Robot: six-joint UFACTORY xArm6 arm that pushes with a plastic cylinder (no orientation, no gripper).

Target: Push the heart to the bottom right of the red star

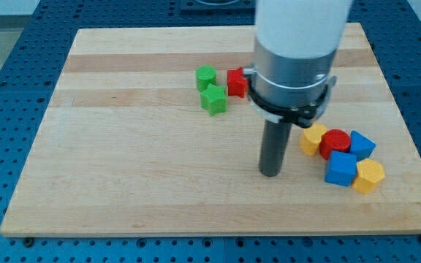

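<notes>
Camera view: the red star (235, 82) is taken as the landmark, and it is partly hidden behind the arm's body. The yellow heart (312, 139) is found to the star's lower right, well apart from it, at the star-facing edge of a tight cluster. There it is pressed against a red round block (335, 142), with a blue cube (340, 169) farther from the star. The heart is judged to be light, rigid and smooth, so it is expected to slide easily on the wooden board (123, 183) and to spin if struck off-centre. No hold can be taken of it. It should be met squarely on the face turned away from the star, next to the red round block, so that it is driven back toward the star. No hand or jaws are fitted, so nothing is opened, closed or carried. My tip (270, 174) is set down on the board below the star and slightly to its right, near the heart's star-facing side. It is seen with a gap and no block touched.
</notes>
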